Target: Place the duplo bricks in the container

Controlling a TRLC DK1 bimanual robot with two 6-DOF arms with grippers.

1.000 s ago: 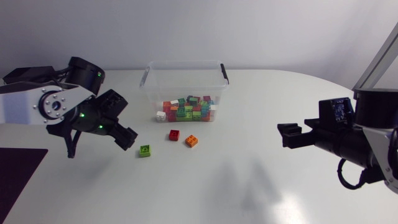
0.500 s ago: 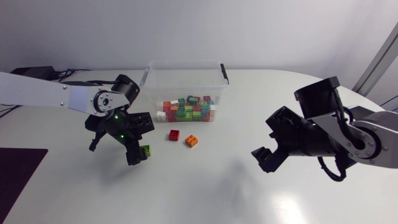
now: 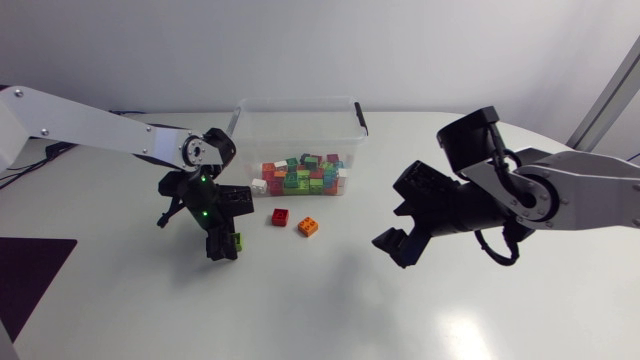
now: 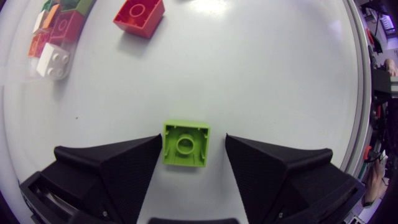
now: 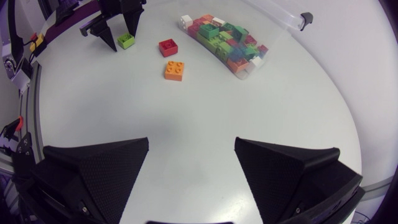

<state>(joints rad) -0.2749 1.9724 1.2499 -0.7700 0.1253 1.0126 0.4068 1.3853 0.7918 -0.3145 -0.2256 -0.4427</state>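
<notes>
Three loose bricks sit on the table point(image 3: 330, 310): green brick point(image 4: 185, 142), red brick point(image 3: 280, 216), orange brick point(image 3: 308, 226).

Hidden bits: in the head view the green brick is mostly covered by the left gripper point(image 3: 222, 244), with only a sliver showing. The left wrist view shows it whole, flat on the table, one ring on its upper face. That view also cuts the container point(image 3: 298, 100) down to one corner.

Container: clear, open-topped, black clips at both ends. It holds a heap of mixed bricks point(image 3: 300, 178) (red, green, orange, white) piled against the near wall. Too small and crowded to count.

Left gripper: fingers spread, straddling the green brick. The finger on the container's side sits right against it, and I can't tell if it touches. The other finger stands clear with a visible gap, so no grip. The red brick is ahead of this gripper, near the container, and the orange is just beside the red.

Right gripper point(image 5: 191, 146): fingers wide apart, well away from all the bricks.
</notes>
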